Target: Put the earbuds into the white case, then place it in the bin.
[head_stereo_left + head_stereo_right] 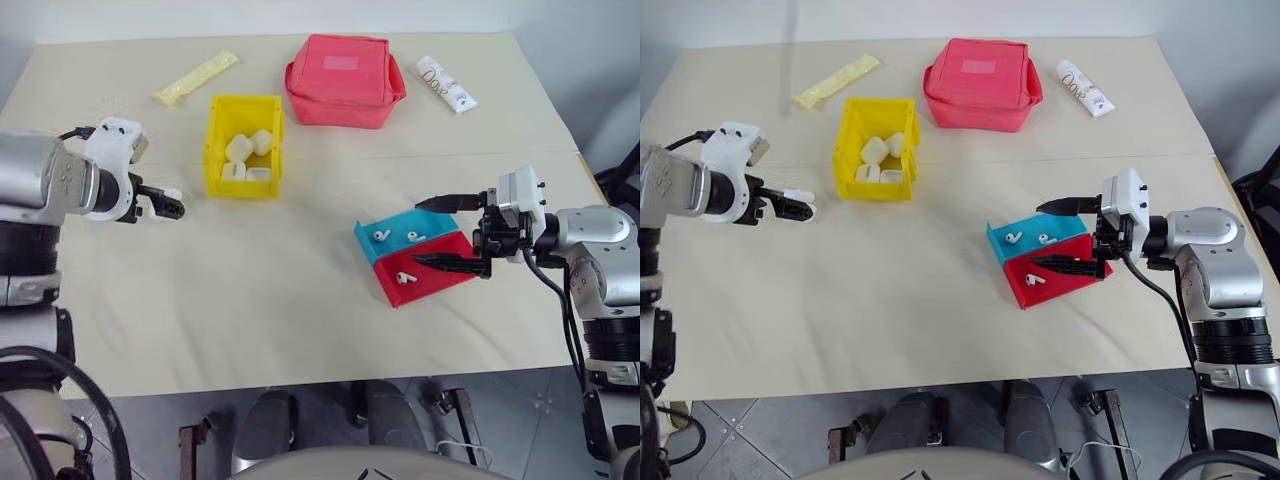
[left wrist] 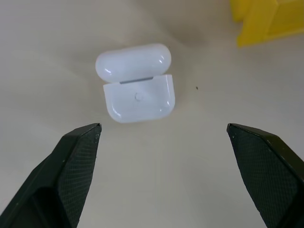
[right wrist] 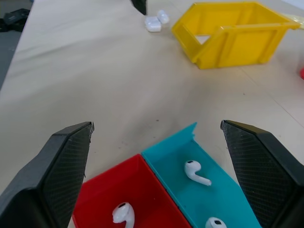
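Observation:
The white case (image 2: 137, 90) lies on the table with its lid swung open, nothing showing inside. My left gripper (image 2: 164, 128) hangs just above it, pointing down, open, one finger on each side and apart from it. From the head camera the case (image 1: 800, 195) sits at that gripper's tips (image 1: 165, 203), left of the yellow bin (image 1: 243, 186). Two earbuds (image 1: 383, 236) (image 1: 416, 237) lie in the blue tray (image 1: 398, 248) and one earbud (image 1: 405, 277) in the red tray (image 1: 400, 297). My right gripper (image 1: 440, 233) is open, pointing left over both trays, holding nothing.
Several off-white cases (image 1: 248, 155) sit in the bin. A red fabric pouch (image 1: 343, 80), a yellow sachet (image 1: 197, 78) and a white tube (image 1: 446, 83) lie at the back of the table. Bare tabletop stretches between the case and the trays.

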Motion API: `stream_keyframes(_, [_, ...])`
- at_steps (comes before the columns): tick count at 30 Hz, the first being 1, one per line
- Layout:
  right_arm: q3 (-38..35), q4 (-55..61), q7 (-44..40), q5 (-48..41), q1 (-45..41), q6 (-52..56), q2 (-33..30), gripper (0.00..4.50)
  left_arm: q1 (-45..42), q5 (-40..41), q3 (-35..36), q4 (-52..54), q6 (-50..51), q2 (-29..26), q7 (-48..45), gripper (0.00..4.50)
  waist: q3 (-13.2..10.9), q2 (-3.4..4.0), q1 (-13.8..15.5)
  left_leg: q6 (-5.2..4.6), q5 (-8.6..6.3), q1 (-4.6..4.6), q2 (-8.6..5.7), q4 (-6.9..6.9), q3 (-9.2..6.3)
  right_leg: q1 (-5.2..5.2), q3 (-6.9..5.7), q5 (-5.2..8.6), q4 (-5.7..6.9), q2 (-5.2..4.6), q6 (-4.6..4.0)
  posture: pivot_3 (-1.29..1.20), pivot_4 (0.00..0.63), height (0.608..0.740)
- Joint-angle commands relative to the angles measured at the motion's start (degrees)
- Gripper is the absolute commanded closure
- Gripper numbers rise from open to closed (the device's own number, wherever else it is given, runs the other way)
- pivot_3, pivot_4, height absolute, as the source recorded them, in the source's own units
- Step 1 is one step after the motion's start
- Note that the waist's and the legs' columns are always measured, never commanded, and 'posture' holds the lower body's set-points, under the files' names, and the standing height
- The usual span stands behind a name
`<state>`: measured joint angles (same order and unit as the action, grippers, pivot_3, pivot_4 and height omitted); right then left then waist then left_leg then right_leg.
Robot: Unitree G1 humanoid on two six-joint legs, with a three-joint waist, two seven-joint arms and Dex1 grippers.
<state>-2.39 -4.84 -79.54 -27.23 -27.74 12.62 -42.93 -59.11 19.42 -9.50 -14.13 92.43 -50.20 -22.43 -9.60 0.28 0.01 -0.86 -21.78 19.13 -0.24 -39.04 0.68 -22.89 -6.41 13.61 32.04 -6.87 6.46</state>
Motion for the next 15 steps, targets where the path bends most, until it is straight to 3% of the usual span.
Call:
stream_keyframes(1, [-0.27,0.64,-0.69,-0.77,-1.79,-0.45,0.28,0.03,-3.66,-3.62,-0.6,-5.59,0.04,1.69,2.37,0.0,0.0,-0.02,0.04,0.02,0.01,0.0,-0.01,0.0,0.0,0.0,0.01,0.0,0.0,0.03,0.0,0.0,0.15,0.74])
stream_keyframes(15, [-1.99,3.63,0.75,-0.93,1.8,-0.56,-0.25,0.03,-13.12,-10.7,-4.29,-29.89,-13.45,7.91,-1.08,0.0,-0.05,-0.16,0.85,0.16,0.07,0.0,-0.07,-0.07,0.06,0.02,0.04,0.0,0.0,0.21,0.01,0.0,0.15,0.74])
